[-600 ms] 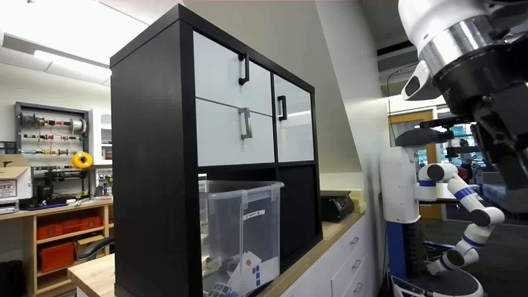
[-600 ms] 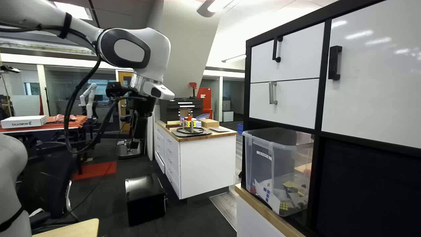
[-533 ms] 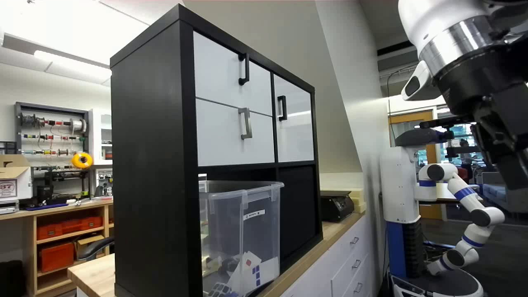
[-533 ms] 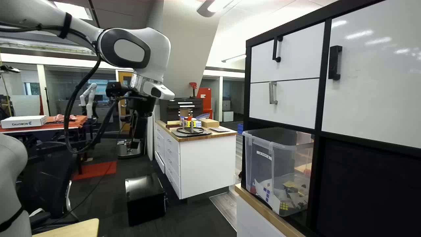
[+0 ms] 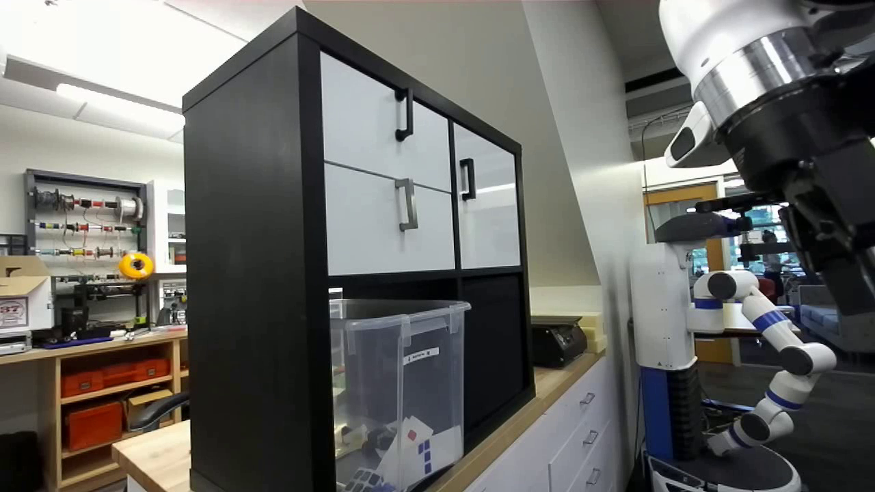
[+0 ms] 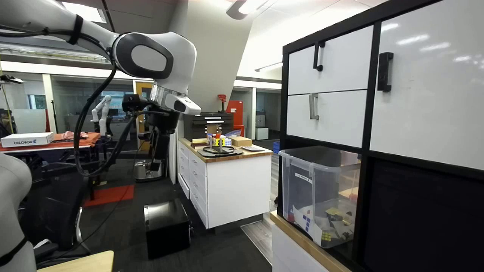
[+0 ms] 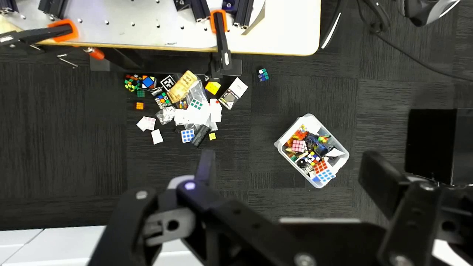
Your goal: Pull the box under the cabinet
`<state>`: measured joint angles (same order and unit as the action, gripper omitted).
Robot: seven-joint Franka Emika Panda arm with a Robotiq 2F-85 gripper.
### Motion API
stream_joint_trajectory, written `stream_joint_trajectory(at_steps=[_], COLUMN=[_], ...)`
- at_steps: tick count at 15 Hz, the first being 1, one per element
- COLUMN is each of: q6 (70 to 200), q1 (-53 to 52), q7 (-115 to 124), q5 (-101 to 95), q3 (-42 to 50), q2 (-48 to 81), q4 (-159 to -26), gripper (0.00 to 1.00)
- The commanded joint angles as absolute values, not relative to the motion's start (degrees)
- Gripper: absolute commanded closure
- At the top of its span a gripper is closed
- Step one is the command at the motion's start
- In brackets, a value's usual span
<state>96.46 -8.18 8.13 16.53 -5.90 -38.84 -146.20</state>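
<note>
The box (image 5: 432,376), a translucent clear plastic bin with a rimmed top and a small label, sits upright in a lower compartment of the cabinet (image 5: 246,260). White items and cubes show through its walls. It also shows in an exterior view (image 6: 297,192), where its front edge appears to stick out slightly past the cabinet (image 6: 327,66) frame. The cabinet is black with white drawer fronts and black and silver handles. My gripper (image 7: 292,166) is open and empty, pointing down over the floor. It hangs well away from the box in both exterior views (image 5: 854,280) (image 6: 157,149).
A wooden countertop (image 5: 492,451) carries the cabinet. A white drawer unit (image 6: 238,185) and a black block (image 6: 168,230) stand nearby. Below the gripper, a small bin (image 7: 331,135) of cubes sits on the floor beside scattered items (image 7: 196,114). A clamped table (image 7: 147,40) borders them.
</note>
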Motion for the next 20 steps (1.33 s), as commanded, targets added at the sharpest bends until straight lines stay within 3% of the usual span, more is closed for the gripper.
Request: stream_joint_trajectory(at_steps=[1,10,20], q6=[97.7,110.5,124.3], q1=[-7.2,-6.6,-4.0], q7=[6.6,-3.1,-11.4], q5=[16.0,7.9,0.1], q3=[-6.5,-4.9,-0.4], q2=[-38.2,-31.5,-13.9], q4=[-145.9,-144.1,-132.5], gripper=[0.00,0.00,0.00])
